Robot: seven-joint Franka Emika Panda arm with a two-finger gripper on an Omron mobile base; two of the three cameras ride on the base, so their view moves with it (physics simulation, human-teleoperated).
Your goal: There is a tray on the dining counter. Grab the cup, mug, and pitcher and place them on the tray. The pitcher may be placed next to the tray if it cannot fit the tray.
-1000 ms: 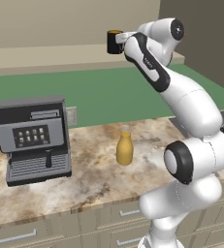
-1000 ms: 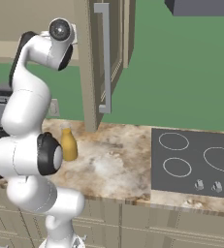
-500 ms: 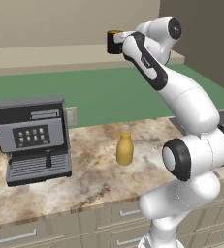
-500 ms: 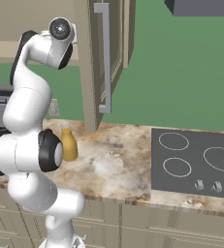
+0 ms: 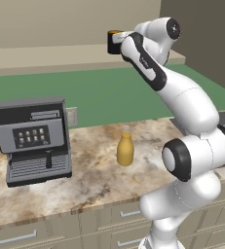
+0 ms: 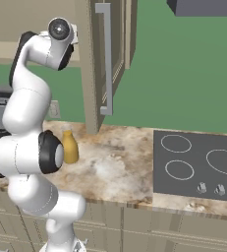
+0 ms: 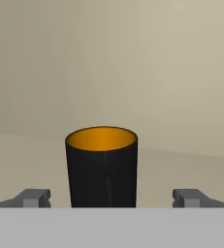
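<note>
**Q:** Item one, the gripper: state and change?

**A:** My gripper (image 7: 111, 197) stands released, jaws spread wide, one finger on each side of the mug (image 7: 102, 167) with clear air between. Against the pictures of a second ago, little has shifted: arm raised high, reaching slightly further forward towards the mug, jaws as wide as before. I judge the approach is in its last stretch and the squeeze not yet begun, so the mug is not in hand.

**Q:** Item two, the mug: position?

**A:** Upright, black, orange inside, centred between my fingers and just ahead of them. It stands on a pale high shelf (image 5: 46, 57), at the tip of my arm in the left base view (image 5: 115, 42).

**Q:** Item three, the pitcher?

**A:** Yellow, upright on the desk (image 5: 89, 168) well below the gripper, beside the coffee machine (image 5: 32, 138); untouched (image 5: 125, 151).
</note>
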